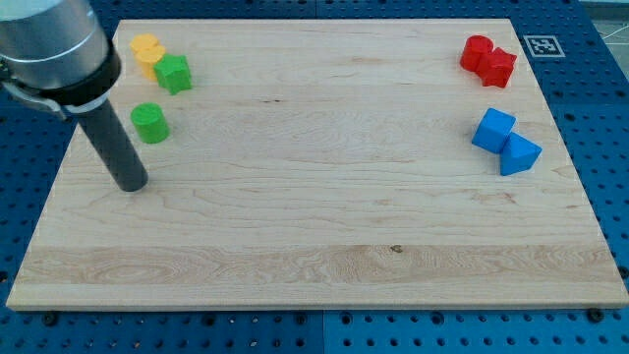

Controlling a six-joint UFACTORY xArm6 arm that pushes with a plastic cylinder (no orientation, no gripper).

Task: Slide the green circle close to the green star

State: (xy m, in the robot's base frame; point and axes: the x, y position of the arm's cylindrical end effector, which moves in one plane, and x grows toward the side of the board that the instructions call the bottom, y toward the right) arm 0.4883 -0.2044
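The wooden tabletop fills most of the scene, lying on a blue perforated base, and nearly all of it is bare, since the blocks are clustered toward its far corners. The arm comes in from the far left as a grey housing ending in a dark rod, and there are no fingers to speak of, apart or together; the rod simply ends at my tip, which rests on the wood near the left edge. On the right side sit a blue cube touching a blue wedge-like block, and farther back two red blocks pressed together, all well apart from the action. At the far left, the green star sits against a yellow block. The green circle stands just nearer than the star, slightly to its left, with a small gap between them. My tip lies on the near side of the circle, slightly left, apart from it, which looks like a sensible spot for nudging it away toward the star.
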